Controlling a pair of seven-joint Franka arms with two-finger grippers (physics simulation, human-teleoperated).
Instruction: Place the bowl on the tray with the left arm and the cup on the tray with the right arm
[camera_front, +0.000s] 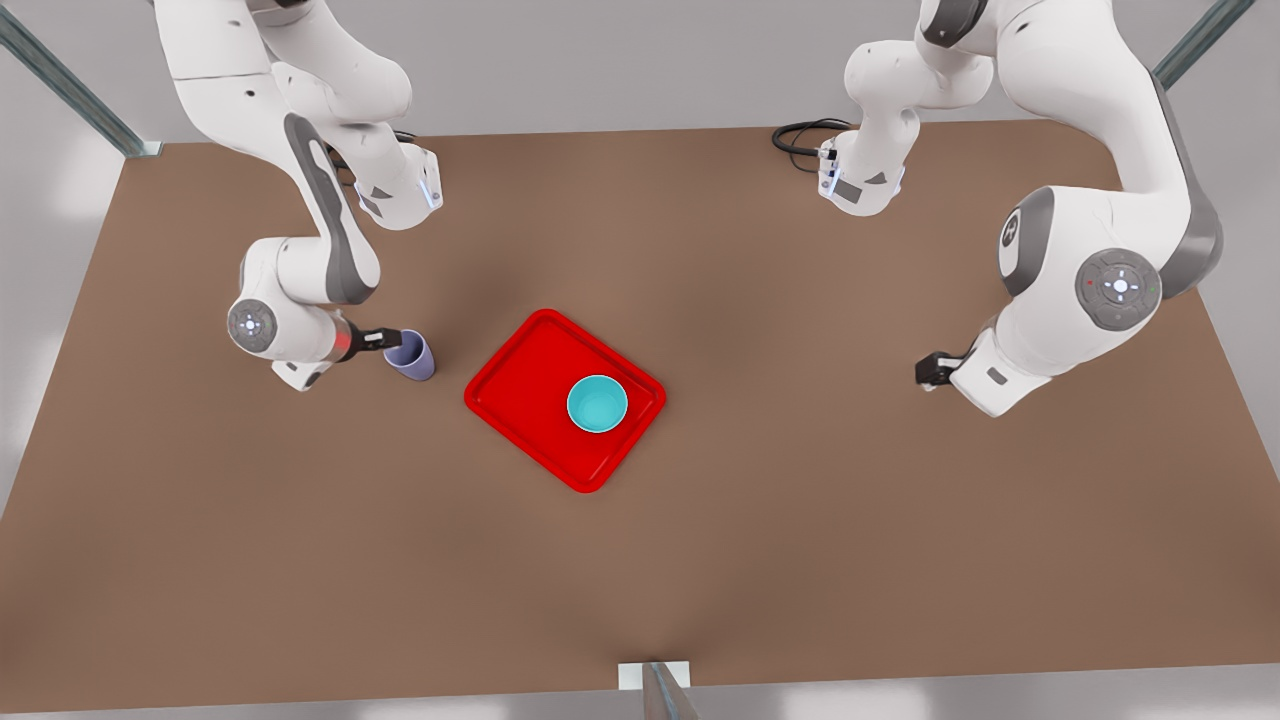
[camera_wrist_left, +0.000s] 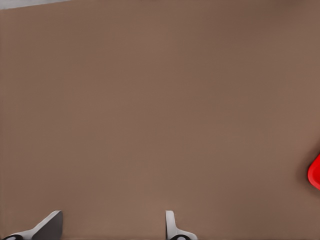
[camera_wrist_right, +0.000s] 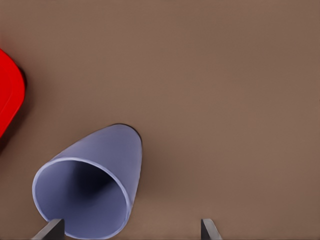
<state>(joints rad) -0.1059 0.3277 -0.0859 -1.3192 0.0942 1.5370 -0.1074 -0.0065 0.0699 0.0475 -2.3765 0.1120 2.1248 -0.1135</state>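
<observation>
Near the middle of the brown desk (camera_front: 700, 520) lies the red tray (camera_front: 520, 375), turned at an angle to the desk's edges. The teal bowl (camera_front: 597, 404) sits upright inside it, toward the tray's corner on the front view's right.

Toward the desk's edge on the front view's left, the lavender cup (camera_front: 411, 355) stands on the bare desk, near the tray's corner but apart from it. The right gripper (camera_front: 392, 339), on the arm with the red wrist band, is at the cup's rim. In the right wrist view its two fingers (camera_wrist_right: 50, 230) are spread wide; one tip overlaps the cup (camera_wrist_right: 90, 187) at its rim, the other stands clear of it.

Toward the opposite edge, the left gripper (camera_front: 928, 372) waits well away from the tray, its fingers (camera_wrist_left: 47, 226) spread over bare desk, holding nothing.
</observation>
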